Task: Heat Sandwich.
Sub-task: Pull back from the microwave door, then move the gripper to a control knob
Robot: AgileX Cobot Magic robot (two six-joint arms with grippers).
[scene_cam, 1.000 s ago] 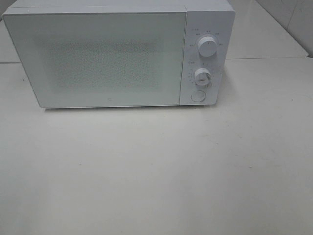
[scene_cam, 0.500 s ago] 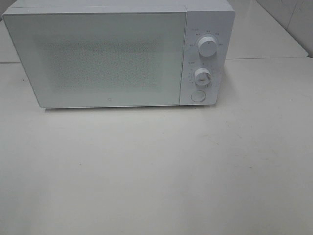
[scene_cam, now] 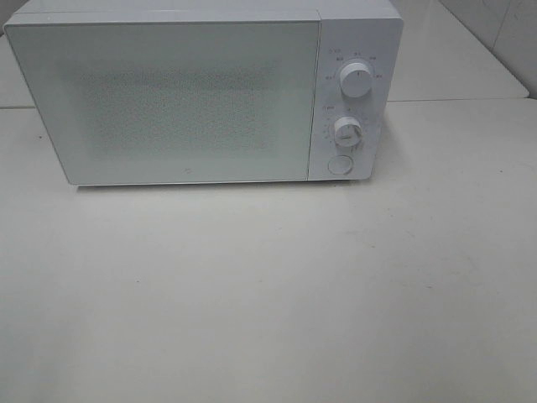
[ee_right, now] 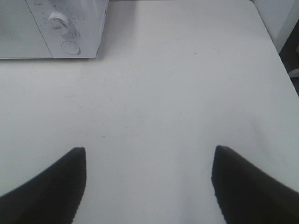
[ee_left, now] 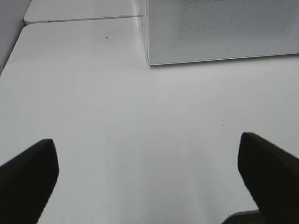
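The sandwich is out of view in every frame. A white microwave (scene_cam: 201,92) stands at the back of the white table with its door shut; two round knobs (scene_cam: 357,81) and a round button sit on its right panel. Neither arm shows in the exterior high view. In the left wrist view my left gripper (ee_left: 149,172) hangs open over bare table, short of the microwave's lower left corner (ee_left: 152,60), with nothing between its dark fingers (ee_left: 28,179). My right gripper (ee_right: 148,179) is open and empty too, over the table to the right of the microwave's knob panel (ee_right: 65,32).
The white table (scene_cam: 268,285) spreads wide in front of the microwave. A seam (scene_cam: 457,100) separates it from a second table surface behind. The table's right edge (ee_right: 280,60) shows in the right wrist view, with a dark gap beyond it.
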